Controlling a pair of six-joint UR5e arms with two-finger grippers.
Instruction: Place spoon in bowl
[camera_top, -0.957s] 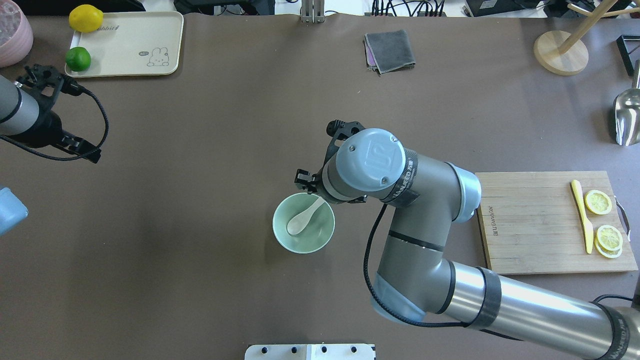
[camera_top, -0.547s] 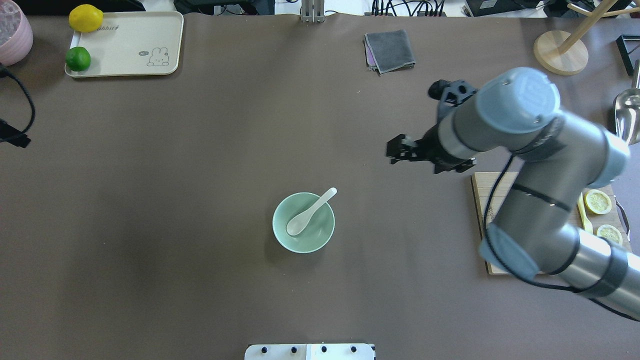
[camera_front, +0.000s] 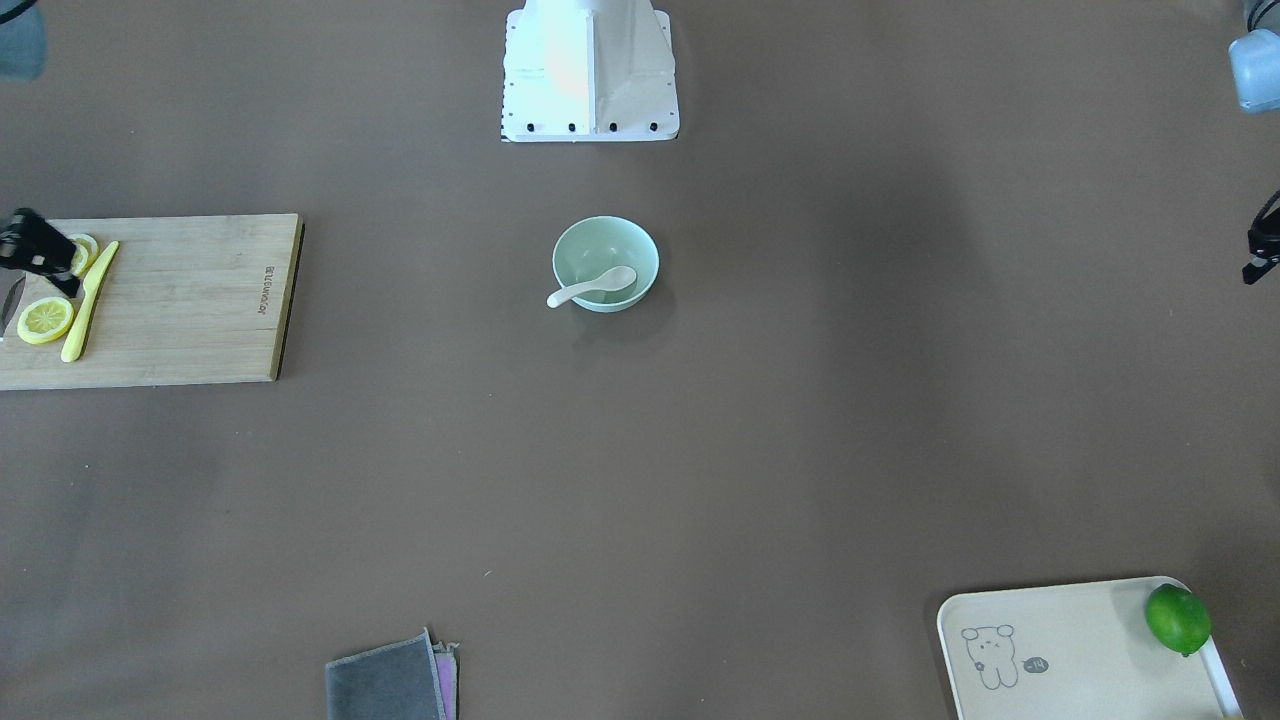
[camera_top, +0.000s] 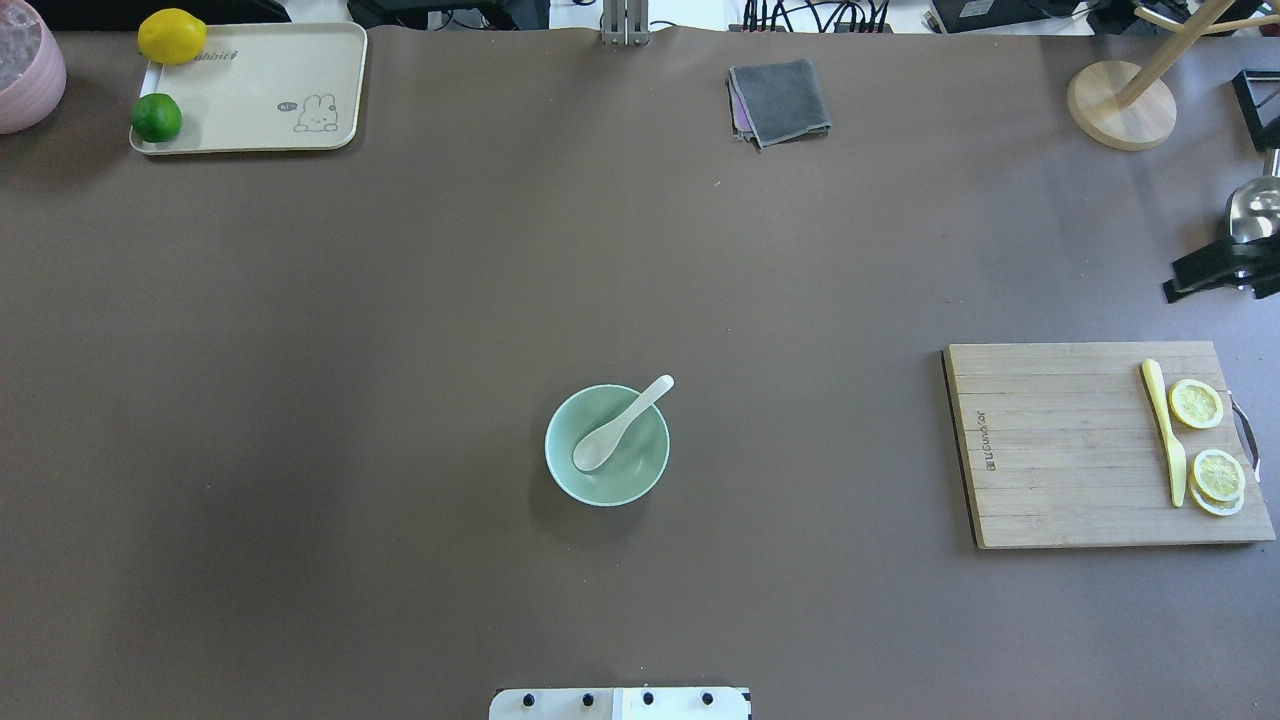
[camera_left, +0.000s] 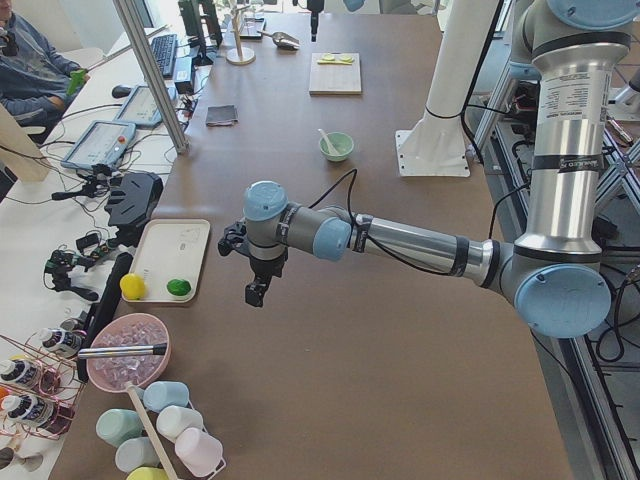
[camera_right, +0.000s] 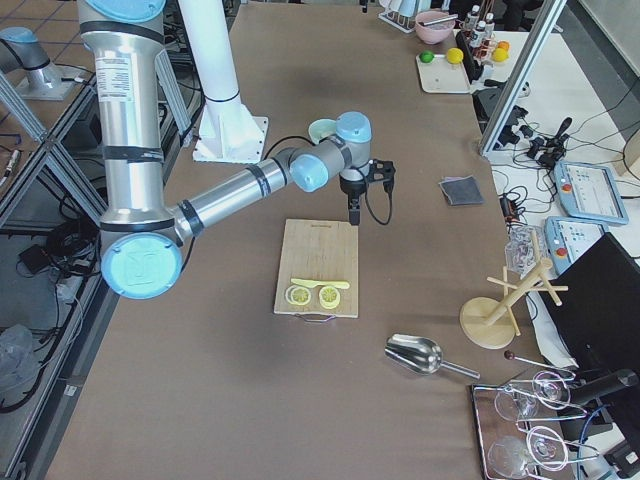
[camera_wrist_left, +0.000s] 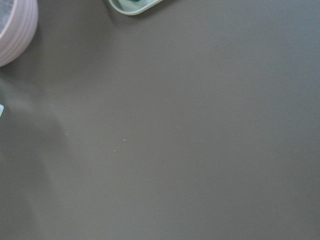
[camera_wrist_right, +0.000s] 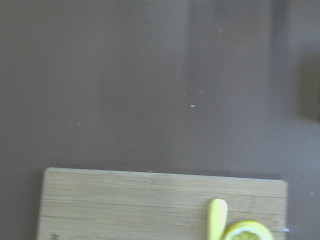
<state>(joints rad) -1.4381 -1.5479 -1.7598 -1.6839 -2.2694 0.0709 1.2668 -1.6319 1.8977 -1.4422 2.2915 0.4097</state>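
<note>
The pale mint-green bowl (camera_top: 590, 480) stands at the middle of the table, also in the front view (camera_front: 585, 240). The white spoon (camera_top: 622, 424) lies in it, scoop down inside and handle resting over the rim; it also shows in the front view (camera_front: 590, 288). My right gripper (camera_top: 1205, 272) is far to the right, beyond the cutting board, only partly in view. My left gripper (camera_left: 257, 285) hangs over bare table near the tray; only a sliver shows at the front view's edge (camera_front: 1260, 245). The right one is open; I cannot tell whether the left is open or shut. Neither holds anything that I can see.
A wooden cutting board (camera_top: 1060, 450) with a yellow knife (camera_top: 1165, 435) and lemon slices (camera_top: 1196, 404) lies at the right. A cream tray (camera_top: 260, 90) with a lime (camera_top: 156, 117) and a lemon (camera_top: 171, 36), a grey cloth (camera_top: 780, 100), a pink bowl (camera_top: 25, 65), a wooden stand (camera_top: 1120, 105) and a metal scoop (camera_top: 1250, 205) line the far side.
My right arm has drawn back from the bowl to the far right edge, leaving the spoon in the bowl. My left arm has left the overhead view on the left.
</note>
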